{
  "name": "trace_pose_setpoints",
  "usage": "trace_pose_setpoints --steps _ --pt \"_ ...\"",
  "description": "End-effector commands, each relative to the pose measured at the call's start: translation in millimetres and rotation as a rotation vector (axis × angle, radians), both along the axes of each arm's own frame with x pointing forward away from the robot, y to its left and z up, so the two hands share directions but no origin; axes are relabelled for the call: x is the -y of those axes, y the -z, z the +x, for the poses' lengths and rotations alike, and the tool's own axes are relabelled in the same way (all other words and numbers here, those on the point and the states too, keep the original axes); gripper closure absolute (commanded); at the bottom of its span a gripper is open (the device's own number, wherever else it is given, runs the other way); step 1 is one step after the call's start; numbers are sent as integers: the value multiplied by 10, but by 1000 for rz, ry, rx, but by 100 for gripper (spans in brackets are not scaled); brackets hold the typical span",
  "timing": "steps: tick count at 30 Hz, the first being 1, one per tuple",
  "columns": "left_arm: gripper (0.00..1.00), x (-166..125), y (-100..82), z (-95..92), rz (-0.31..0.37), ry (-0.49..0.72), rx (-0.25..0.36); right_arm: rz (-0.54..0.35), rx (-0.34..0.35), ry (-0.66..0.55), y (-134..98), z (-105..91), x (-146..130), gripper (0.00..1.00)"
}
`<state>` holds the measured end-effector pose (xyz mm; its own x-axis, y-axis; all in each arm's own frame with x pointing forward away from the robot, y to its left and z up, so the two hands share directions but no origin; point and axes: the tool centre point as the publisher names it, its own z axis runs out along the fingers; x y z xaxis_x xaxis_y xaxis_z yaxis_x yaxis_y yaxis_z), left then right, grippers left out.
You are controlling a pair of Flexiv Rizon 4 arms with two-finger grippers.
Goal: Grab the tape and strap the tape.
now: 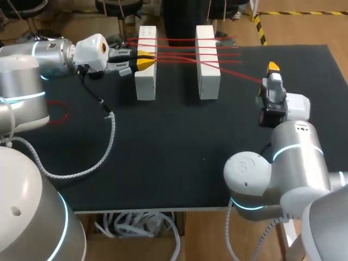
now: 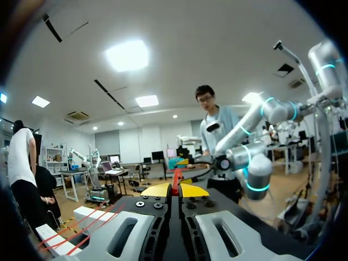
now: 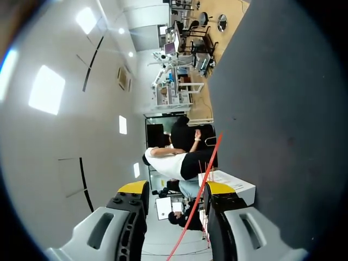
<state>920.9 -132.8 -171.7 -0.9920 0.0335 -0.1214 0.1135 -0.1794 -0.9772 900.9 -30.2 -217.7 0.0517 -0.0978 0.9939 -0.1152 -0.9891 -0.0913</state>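
Red tape runs several times across two white blocks at the back of the black table. My left gripper sits at the left block, shut on the tape. In the left wrist view its yellow tips pinch the red tape. One strand slants from the right block to my right gripper. In the right wrist view that gripper is open, with the red tape passing between its fingers, nearer one finger, toward a white block.
A loop of red tape lies on the table by my left arm. A grey ribbed cable curves over the table's left part. The front edge runs below the wide black middle.
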Motion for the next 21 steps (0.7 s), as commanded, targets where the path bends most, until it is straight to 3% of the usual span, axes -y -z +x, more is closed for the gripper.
trace_pose_setpoints --steps 1,4,6,8,9,21 --pt "100 -3 8 4 -1 2 1 -3 -7 -2 -25 -4 13 59" --pt "100 -3 8 4 -1 2 1 -8 -5 1 -23 -5 9 65" --pt "100 -3 8 4 -1 2 1 -15 -3 7 -20 -2 4 75" --pt "100 -3 8 4 -1 2 1 -36 -12 25 -9 7 -1 97" --pt "100 -3 8 4 -1 2 1 -44 -21 29 -4 12 -4 100" --pt "100 -3 8 4 -1 2 1 -318 -7 19 -51 -10 -44 100"
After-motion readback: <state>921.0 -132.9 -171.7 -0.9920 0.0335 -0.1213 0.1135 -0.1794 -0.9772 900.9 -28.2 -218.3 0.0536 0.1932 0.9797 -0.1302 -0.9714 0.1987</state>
